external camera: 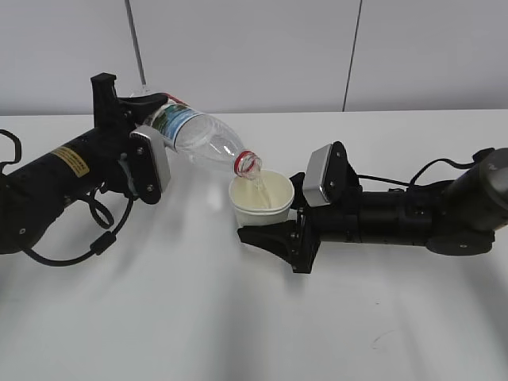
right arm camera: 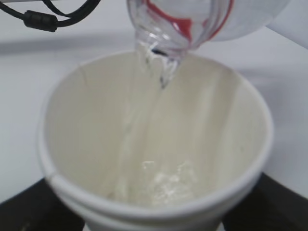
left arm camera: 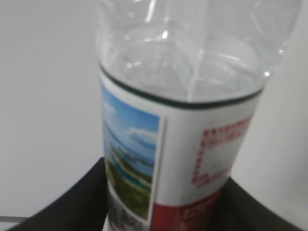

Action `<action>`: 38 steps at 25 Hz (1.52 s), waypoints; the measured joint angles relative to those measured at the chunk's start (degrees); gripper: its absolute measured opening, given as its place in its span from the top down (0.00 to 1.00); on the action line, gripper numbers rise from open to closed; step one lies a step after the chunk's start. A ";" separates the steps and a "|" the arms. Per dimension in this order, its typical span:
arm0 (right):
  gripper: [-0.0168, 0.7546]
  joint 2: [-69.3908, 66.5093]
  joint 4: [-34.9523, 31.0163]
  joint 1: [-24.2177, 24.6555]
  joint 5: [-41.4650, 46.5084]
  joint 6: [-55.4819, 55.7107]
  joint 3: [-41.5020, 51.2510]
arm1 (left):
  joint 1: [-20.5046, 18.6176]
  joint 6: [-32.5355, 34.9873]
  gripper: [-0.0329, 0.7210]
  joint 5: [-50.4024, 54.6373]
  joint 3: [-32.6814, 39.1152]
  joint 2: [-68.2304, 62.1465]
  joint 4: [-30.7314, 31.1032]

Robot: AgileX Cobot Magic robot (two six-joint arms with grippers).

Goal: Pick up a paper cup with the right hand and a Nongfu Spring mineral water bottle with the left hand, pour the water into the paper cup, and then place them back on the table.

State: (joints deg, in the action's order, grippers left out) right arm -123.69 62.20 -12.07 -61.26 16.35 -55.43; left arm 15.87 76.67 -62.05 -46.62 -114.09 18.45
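Observation:
My left gripper (external camera: 151,119) is shut on the Nongfu Spring bottle (external camera: 194,136), which is tilted with its red-ringed mouth down over the paper cup (external camera: 260,200). In the left wrist view the bottle's label (left arm camera: 183,159) fills the frame between the black fingers (left arm camera: 72,202). My right gripper (external camera: 270,234) is shut on the cup and holds it upright, low over the white table (external camera: 198,317). In the right wrist view a thin stream of water (right arm camera: 159,72) runs from the bottle mouth (right arm camera: 178,29) into the cup (right arm camera: 154,144), with a little water pooled at the bottom.
A black cable (right arm camera: 43,19) from the left arm hangs in a loop to the left of the cup. The grey wall (external camera: 317,48) stands behind the table's far edge.

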 joint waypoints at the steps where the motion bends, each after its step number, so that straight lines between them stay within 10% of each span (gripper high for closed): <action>1: 0.28 0.00 0.00 0.00 0.00 0.00 0.00 | 0.00 0.00 0.48 0.00 0.00 0.00 0.00; 38: 0.28 0.00 1.82 0.00 0.27 -0.10 0.00 | 0.00 3.46 0.49 -0.38 -0.07 0.00 0.00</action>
State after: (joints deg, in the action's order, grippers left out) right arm -123.69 64.02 -12.07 -60.99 16.25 -55.43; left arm 15.87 80.13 -62.43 -46.69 -114.09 18.45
